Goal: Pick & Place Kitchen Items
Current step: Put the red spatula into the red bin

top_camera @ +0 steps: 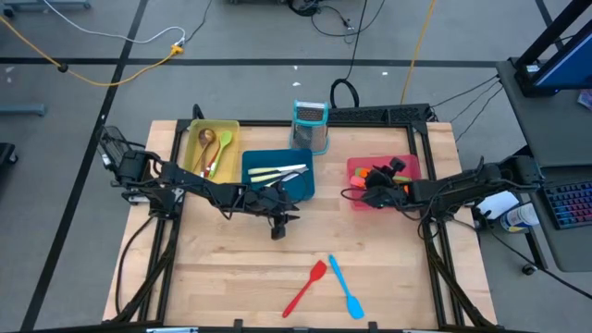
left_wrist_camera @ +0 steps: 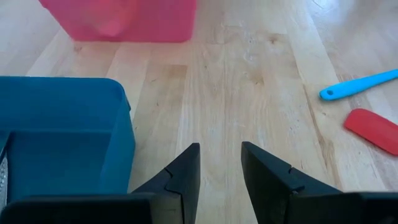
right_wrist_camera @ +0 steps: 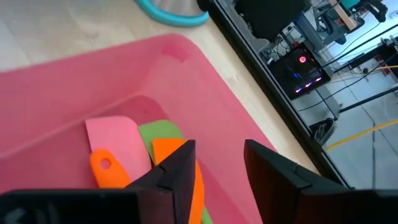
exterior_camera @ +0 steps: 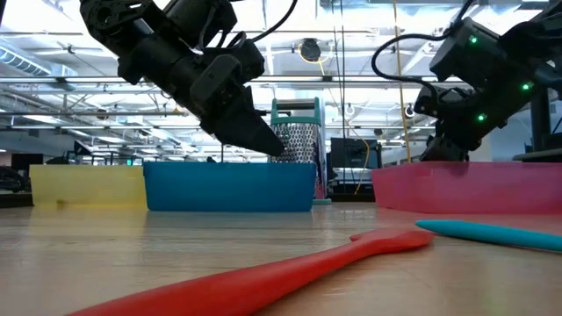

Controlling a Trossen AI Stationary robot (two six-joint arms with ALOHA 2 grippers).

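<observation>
Both grippers empty, jaws apart: right gripper [right_wrist_camera: 214, 163] over the red tray [top_camera: 356, 168], left gripper [left_wrist_camera: 221, 167] beside the blue tray [top_camera: 252, 159]; near it the red spatula [top_camera: 306, 287] looks light, slim and bendy, best pinched mid-handle.

Even, bright overhead light with soft shadows; the low view's near red spatula [exterior_camera: 263, 276] looks blurred, perhaps defocused.

Three trays in a row at my table's far side; grater [top_camera: 311, 125] behind the middle tray [top_camera: 277, 174]. Knives [top_camera: 277, 172] in that tray, spoons [top_camera: 215, 148] in the left one. Two spatulas [top_camera: 326, 285] lie close together near the front edge.
</observation>
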